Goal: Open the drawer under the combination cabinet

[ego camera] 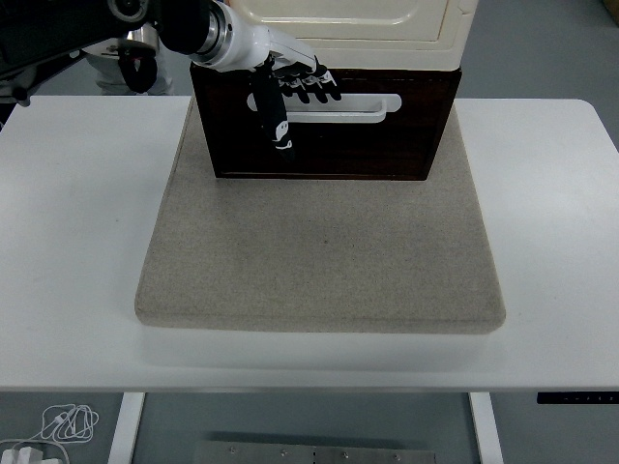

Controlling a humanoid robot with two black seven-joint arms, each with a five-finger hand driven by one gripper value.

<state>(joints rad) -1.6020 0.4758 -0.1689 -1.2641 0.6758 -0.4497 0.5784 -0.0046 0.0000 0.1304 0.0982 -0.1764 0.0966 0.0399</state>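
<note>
My left robot hand (290,92) holds its open fingers (314,87) at the drawer (387,145) handle (358,108), not yet hooking it for pulling.
</note>
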